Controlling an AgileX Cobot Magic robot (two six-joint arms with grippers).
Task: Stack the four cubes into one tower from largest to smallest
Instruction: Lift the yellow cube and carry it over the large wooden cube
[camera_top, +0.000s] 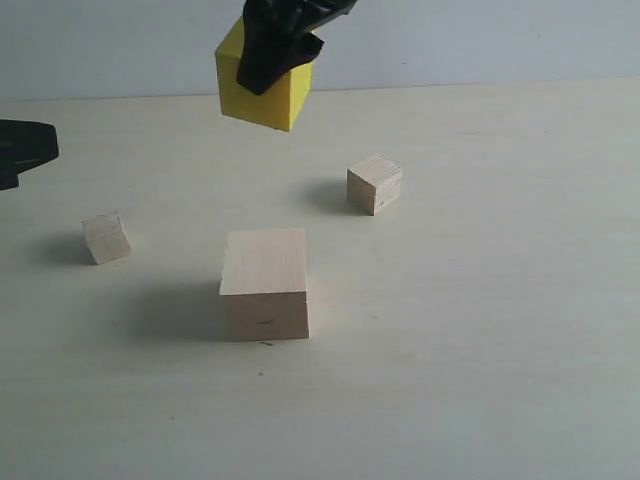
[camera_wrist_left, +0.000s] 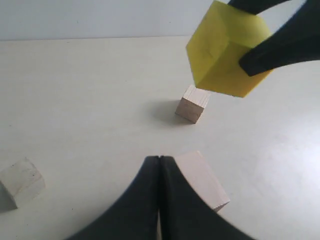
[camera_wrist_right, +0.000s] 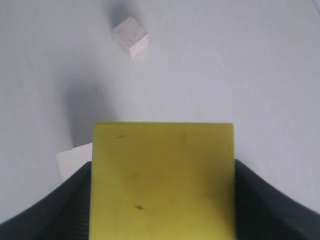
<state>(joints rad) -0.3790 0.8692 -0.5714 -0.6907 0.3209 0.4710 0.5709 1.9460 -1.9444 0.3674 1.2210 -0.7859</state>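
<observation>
The yellow cube (camera_top: 268, 100) hangs in the air, clamped between the black fingers of the right claw (camera_top: 283, 50). It is tilted, with one edge lowest. Its faces are flat, matt and bright, with sharp edges.

Three bare wooden cubes stand apart on the pale, smooth counter (camera_top: 500, 350), each casting a soft shadow. The big cube (camera_top: 264, 285) is pale wood with a fine, even grain. Reading the exterior view as a clock face centred on it, the yellow cube is at 12 o'clock and well above the counter. The small cube (camera_top: 375, 184) sits at 2 o'clock, with darker grain lines on its sides. The tiny cube (camera_top: 106, 238) sits at 9 o'clock, whitish and turned slightly askew.

The left claw (camera_wrist_left: 159, 162) is empty, its curved black fingers pressed together. The exterior view shows only a dark piece of it, at the 9 o'clock edge. Only its own wrist view shows the closed tips, which hide part of the big cube just behind them.

The right wrist view alone shows the yellow cube's gripped face close up. The face has faint dark specks and scuffs, and a ribbed black finger presses on each side. Past it lies the tiny cube, and a pale corner, likely the big cube's, peeks out beside the yellow edge.
</observation>
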